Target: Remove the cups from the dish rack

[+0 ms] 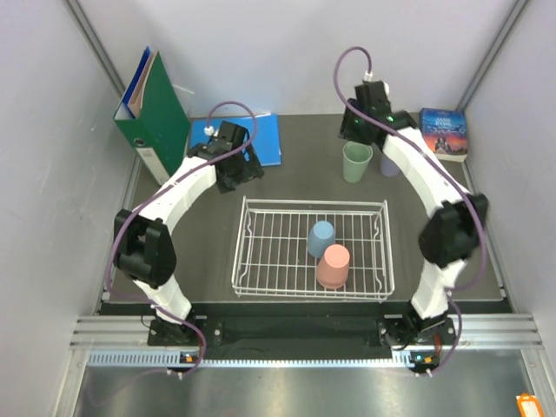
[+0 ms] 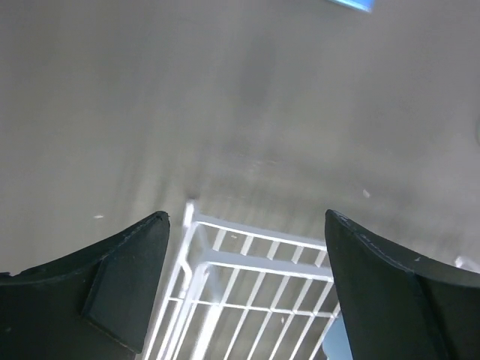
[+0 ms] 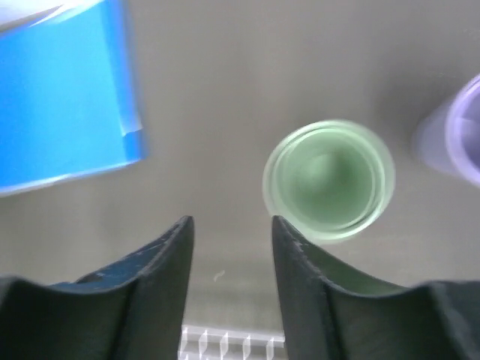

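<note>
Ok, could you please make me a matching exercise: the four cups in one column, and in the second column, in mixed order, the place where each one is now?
Cups:
1. sage green cup
2. salmon pink cup
3. dusty blue cup
4. lavender cup

Places:
A. in the dish rack, near its middle
B. on the table, mouth up, just beyond the right tool
C. in the dish rack, close to its near side
D. on the table, half hidden by the right arm

Pairs: 1-B, 2-C, 3-A, 4-D.

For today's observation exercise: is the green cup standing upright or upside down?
Upright: the right wrist view looks into the open mouth of the green cup.
</note>
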Controlling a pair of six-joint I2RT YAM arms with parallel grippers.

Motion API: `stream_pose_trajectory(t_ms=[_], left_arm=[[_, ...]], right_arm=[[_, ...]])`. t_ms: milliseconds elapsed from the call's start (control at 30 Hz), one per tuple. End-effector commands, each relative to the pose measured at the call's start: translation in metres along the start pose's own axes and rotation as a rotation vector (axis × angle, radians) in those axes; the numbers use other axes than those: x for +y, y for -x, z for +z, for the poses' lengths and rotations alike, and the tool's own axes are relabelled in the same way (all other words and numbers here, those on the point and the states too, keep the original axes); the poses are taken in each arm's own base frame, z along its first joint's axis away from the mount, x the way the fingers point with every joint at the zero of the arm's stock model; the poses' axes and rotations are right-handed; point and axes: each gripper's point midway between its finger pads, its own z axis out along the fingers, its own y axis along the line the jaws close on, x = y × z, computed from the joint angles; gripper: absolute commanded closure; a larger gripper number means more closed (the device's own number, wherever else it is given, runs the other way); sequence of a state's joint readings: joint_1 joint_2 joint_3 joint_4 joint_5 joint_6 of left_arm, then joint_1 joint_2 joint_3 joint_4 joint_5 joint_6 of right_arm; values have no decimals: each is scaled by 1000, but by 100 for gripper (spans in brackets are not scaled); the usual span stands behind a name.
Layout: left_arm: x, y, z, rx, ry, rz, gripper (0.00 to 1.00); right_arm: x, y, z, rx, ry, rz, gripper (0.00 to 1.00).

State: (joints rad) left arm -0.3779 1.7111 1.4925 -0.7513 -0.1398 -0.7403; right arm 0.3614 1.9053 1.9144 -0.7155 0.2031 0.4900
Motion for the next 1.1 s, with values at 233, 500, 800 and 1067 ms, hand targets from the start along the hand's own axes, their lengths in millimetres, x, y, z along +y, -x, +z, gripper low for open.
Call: stream_pose_trajectory(t_ms=[233, 500, 800, 1067], left_arm=[[-149, -39, -129, -236, -519, 446, 4], [-168, -119, -146, -111, -587, 618, 1], [-160, -181, -141, -69, -487, 743, 1], [-141, -203, -96, -23, -371, 760, 1]], right_arm=[[30, 38, -184, -423, 606, 101, 17], [8, 21, -219, -467, 584, 94, 16], [-8, -4, -224, -432, 550, 97, 15], [-15, -17, -225, -411, 540, 84, 15]])
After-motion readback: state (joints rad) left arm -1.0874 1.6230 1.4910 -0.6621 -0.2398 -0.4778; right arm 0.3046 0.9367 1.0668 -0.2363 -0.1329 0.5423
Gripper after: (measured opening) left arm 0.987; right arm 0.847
